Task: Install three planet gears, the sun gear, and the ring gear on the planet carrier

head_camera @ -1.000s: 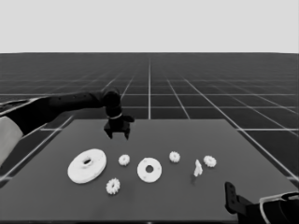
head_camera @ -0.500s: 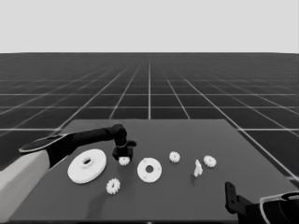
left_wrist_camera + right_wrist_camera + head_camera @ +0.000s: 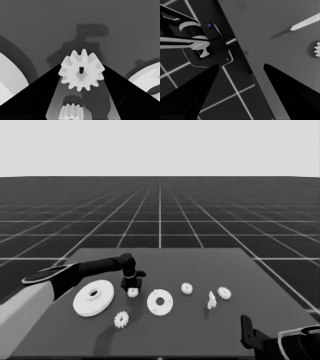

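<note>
Left gripper (image 3: 81,72) fingers straddle a planet gear (image 3: 81,69); right gripper (image 3: 241,66) spread, parked near-right.

Seven white parts lie on the counter (image 3: 260,285). Four are small gears: one (image 3: 132,292) under the left hand (image 3: 131,283), one (image 3: 121,319) nearer the front edge, one (image 3: 187,288) right of the smaller disc, and one (image 3: 224,293) farthest right. Two are round discs with a centre hole: the larger disc (image 3: 93,297) and the smaller disc (image 3: 160,302). One is a thin white piece (image 3: 211,300), just beside the rightmost gear. Two arms are in view, each with one hand: the left over the counter, the right hand (image 3: 248,336) at the lower right corner.
</note>
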Tool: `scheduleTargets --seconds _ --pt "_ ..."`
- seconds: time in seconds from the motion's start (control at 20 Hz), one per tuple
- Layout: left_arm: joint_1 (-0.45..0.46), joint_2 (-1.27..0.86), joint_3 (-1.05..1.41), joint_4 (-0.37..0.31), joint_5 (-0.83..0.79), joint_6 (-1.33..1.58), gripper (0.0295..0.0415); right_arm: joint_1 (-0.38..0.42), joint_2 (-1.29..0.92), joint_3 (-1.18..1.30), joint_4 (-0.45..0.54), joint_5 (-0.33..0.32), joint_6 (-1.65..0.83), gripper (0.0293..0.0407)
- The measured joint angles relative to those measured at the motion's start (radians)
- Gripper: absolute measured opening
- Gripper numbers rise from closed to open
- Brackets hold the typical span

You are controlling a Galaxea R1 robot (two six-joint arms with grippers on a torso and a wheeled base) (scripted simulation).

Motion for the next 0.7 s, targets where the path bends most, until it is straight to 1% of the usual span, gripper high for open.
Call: scheduleTargets --seconds 0.15,0.2,0.25,0.3,0.35,0.45,0.65,0.7 --pt "0.001 0.0 -0.001 0.001 -0.001 0.0 0.0312 0.0 0.0 0.0 0.0 0.0 0.0 0.0385" --pt "-0.095 -0.068 0.178 -0.1 0.103 -0.086 0.0313 0.0 0.0 0.0 0.0 0.0 0.0 0.0385" --pt "-0.212 -0.086 0.229 -0.186 0.147 -0.113 0.0313 0.0 0.0 0.0 0.0 0.0 0.0 0.0385" --pt "-0.283 -0.085 0.228 -0.241 0.168 -0.113 0.0312 0.0 0.0 0.0 0.0 0.0 0.0 0.0385" --pt "-0.322 -0.08 0.217 -0.274 0.18 -0.107 0.0312 0.0 0.0 0.0 0.0 0.0 0.0 0.0385" --pt "-0.356 -0.074 0.2 -0.303 0.191 -0.098 0.0312 0.0 0.0 0.0 0.0 0.0 0.0 0.0385" --pt "-0.369 -0.07 0.189 -0.317 0.197 -0.092 0.0312 0.0 0.0 0.0 0.0 0.0 0.0 0.0385" --pt "-0.37 0.029 0.145 -0.318 0.196 -0.169 0.0312 0.0 0.0 0.0 0.0 0.0 0.0 0.0385"
